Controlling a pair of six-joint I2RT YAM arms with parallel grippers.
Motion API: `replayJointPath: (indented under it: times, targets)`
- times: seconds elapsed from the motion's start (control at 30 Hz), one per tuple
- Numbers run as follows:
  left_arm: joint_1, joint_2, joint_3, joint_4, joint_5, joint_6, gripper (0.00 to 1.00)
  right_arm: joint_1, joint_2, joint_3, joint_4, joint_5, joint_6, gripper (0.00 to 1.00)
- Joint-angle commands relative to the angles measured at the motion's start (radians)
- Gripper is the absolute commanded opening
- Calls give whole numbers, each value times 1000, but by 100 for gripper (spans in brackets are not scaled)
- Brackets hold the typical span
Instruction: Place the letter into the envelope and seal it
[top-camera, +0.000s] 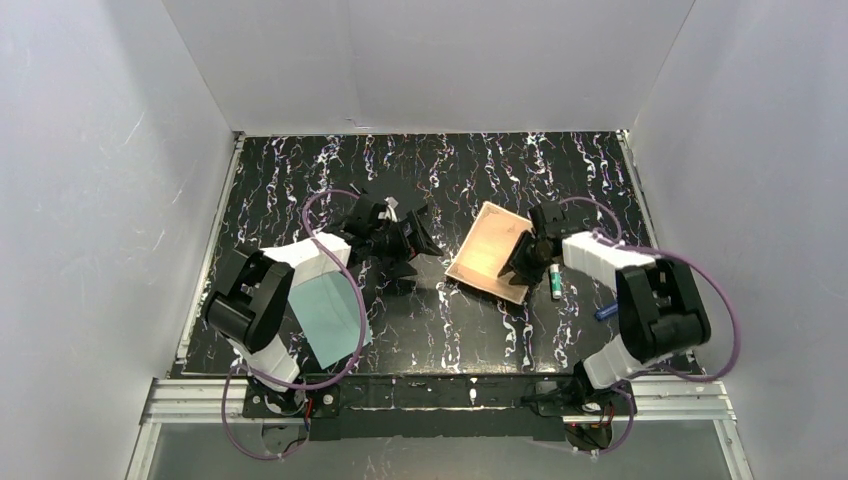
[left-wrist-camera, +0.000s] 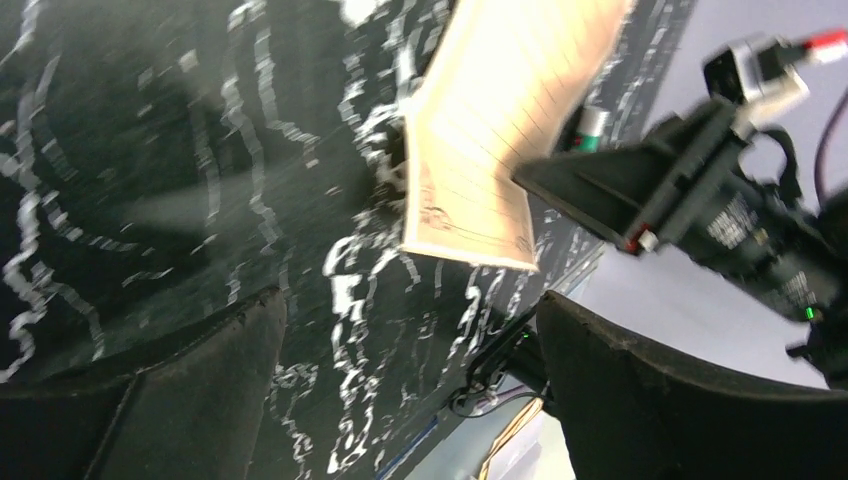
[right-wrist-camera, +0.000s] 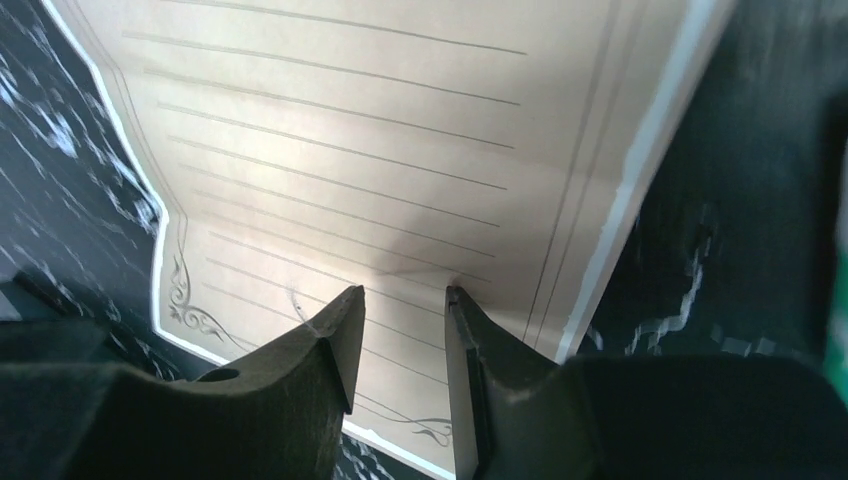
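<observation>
The tan letter (top-camera: 487, 250) lies on the black marbled table between the two arms, slightly bent along a crease. In the right wrist view its ruled lines and ornamental border (right-wrist-camera: 330, 150) fill the frame. My right gripper (top-camera: 524, 257) is over the letter's right part. Its fingertips (right-wrist-camera: 352, 312) rest on the sheet with a narrow gap between them, and the paper creases there. My left gripper (top-camera: 418, 240) is wide open just left of the letter (left-wrist-camera: 490, 130), holding nothing. The teal envelope (top-camera: 330, 312) lies at the near left, partly under the left arm.
A small green and white cylinder (top-camera: 555, 282) lies just right of the letter, beside the right wrist. A small blue object (top-camera: 606, 311) sits nearer the right arm's base. White walls close in the table (top-camera: 450, 330) on three sides.
</observation>
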Motion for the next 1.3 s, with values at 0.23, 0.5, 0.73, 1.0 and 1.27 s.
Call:
replayJointPath:
  times: [0.23, 0.5, 0.73, 1.0, 1.27]
  targets:
    - [-3, -252, -227, -11, -134, 14, 95, 231, -130, -327, 287, 79, 581, 47]
    - [-3, -188, -309, 122, -71, -73, 95, 283, 6, -244, 336, 58, 551, 45]
    - [-3, -62, -285, 279, -67, -132, 93, 295, 72, -158, 289, 31, 454, 43]
    - [-3, 13, -265, 339, -121, -162, 60, 297, 96, -135, 365, -49, 443, 43]
    - [-2, 86, -157, 339, -11, -44, 3, 296, 143, -74, 427, -131, 400, 43]
